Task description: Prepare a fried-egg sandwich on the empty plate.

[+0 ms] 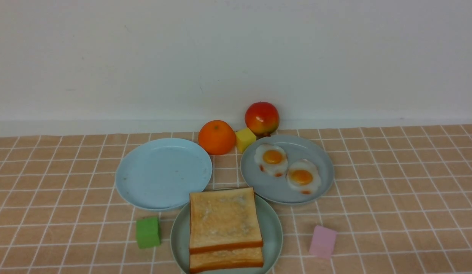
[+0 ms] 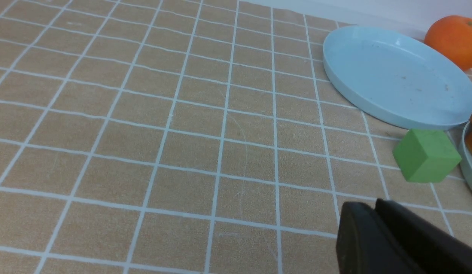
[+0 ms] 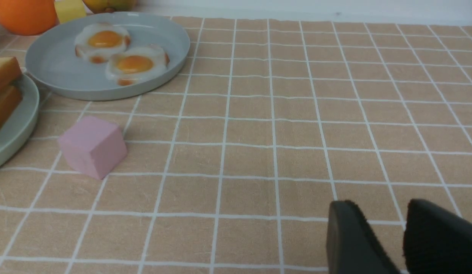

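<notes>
Two golden toast slices (image 1: 222, 219) lie stacked, the upper one shifted back, on the pale mint-green plate (image 1: 274, 232) at the front centre. What lies between the slices is hidden. Two fried eggs (image 1: 273, 159) (image 1: 302, 177) rest on the grey-blue plate (image 1: 323, 167) behind it to the right. Neither gripper shows in the front view. My left gripper (image 2: 374, 207) hovers over bare cloth left of the green cube (image 2: 426, 155), its fingers pressed together. Over the cloth right of the pink cube (image 3: 92, 146), my right gripper (image 3: 382, 207) stands open with nothing in the gap.
A bare light-blue plate (image 1: 163, 173) sits at the left. An orange (image 1: 216, 137), a yellow cube (image 1: 245, 139) and a red-yellow fruit (image 1: 261, 118) stand behind the plates near the wall. The green cube (image 1: 148, 232) and pink cube (image 1: 322, 241) flank the mint plate.
</notes>
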